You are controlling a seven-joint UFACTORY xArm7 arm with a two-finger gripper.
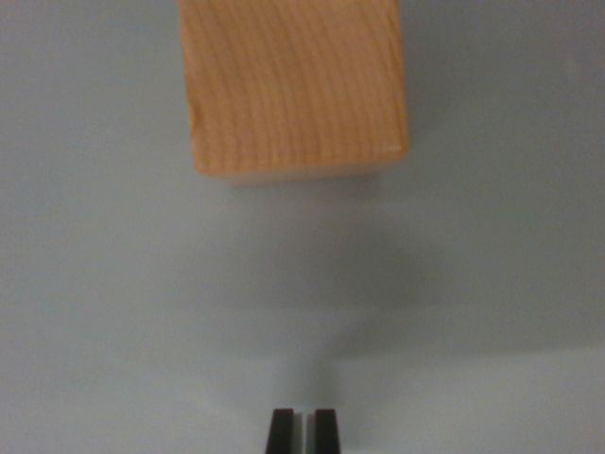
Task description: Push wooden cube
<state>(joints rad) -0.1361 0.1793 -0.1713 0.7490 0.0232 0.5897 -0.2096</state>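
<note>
Wood grain runs in soft curved lines across the top face of the wooden cube, which fills the upper middle of the frame and is cut off by the top edge. Its near edge is visible as a paler strip, with a small light chip at the lower right corner. The cube lies flat on the pale grey desk, and a faint shadow spreads below it toward the centre of the frame. At the bottom middle, the two dark tips of the end effector stand almost together, with only a thin slit between them, and they hold nothing. The tips are well apart from the cube, with bare desk between. I judge the cube to be stiff, solid and rather light, so it should slide easily on this smooth surface and will not be damaged by contact. For a push no grasp is needed; the best place to touch seems the middle of the near face, low down, because contact close to a corner would probably turn the cube instead of moving it straight.
</note>
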